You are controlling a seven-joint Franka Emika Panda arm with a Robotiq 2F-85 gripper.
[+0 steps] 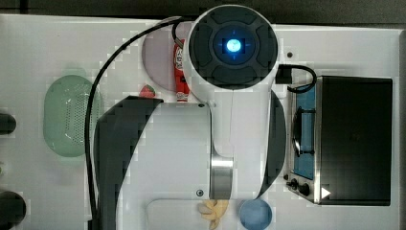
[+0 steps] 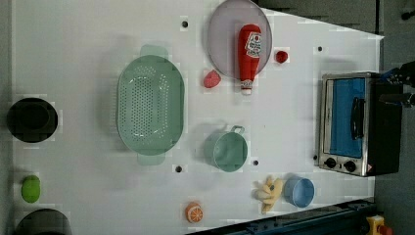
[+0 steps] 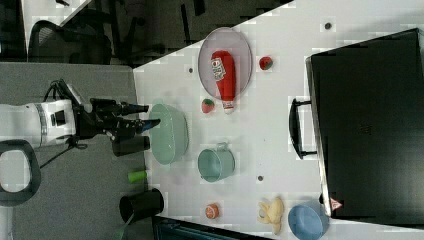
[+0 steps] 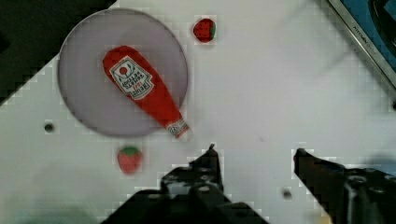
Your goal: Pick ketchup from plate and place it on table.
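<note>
Jaws spread wide above the white table (image 4: 280, 84), near the ketchup (image 4: 142, 91).

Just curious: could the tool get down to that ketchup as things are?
Probably yes. The ketchup lies uncovered on the plate, and the tool hangs open nearby, with only strawberries beside the plate.

white label on ketchup (image 4: 145, 92), print unreadable

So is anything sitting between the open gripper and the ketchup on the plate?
Nothing visible does. In the wrist view the gripper is open over bare table, apart from the ketchup, which lies on the plate with its cap past the rim. Two strawberries sit off to the sides.
</note>
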